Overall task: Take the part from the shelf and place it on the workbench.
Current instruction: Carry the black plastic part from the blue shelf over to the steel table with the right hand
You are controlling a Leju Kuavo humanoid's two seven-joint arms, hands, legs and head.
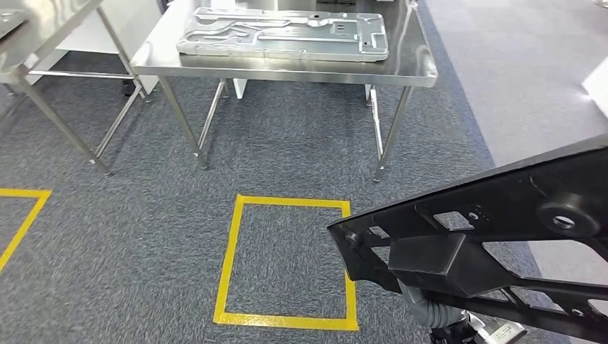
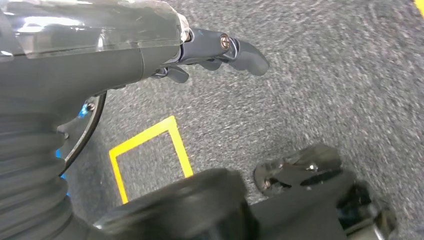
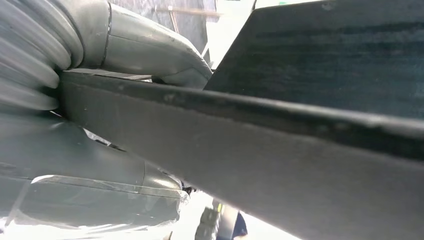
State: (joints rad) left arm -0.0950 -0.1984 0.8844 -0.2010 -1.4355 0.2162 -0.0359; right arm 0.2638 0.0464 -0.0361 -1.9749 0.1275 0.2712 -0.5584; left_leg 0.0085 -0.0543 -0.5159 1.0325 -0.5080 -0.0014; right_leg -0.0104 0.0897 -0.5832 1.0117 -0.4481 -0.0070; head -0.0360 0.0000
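Observation:
The part is a long black plastic frame [image 1: 426, 261] with open cut-outs, carried low at the right in the head view, above the carpet. My right hand [image 3: 100, 165] grips it from below, with the grey thumb [image 3: 150, 50] lying over the part's dark edge [image 3: 300, 165]. Its ribbed wrist cover [image 1: 439, 314] shows under the frame. The steel workbench [image 1: 287, 69] stands ahead, some way off. My left hand [image 2: 215, 47] hangs over the carpet with its dark fingers extended and holds nothing.
A flat silver metal panel [image 1: 283, 34] covers much of the workbench top. A second steel table [image 1: 43, 29] stands to the left. A yellow taped square [image 1: 287, 261] marks the grey carpet before the bench, with another yellow mark [image 1: 21, 215] at the left.

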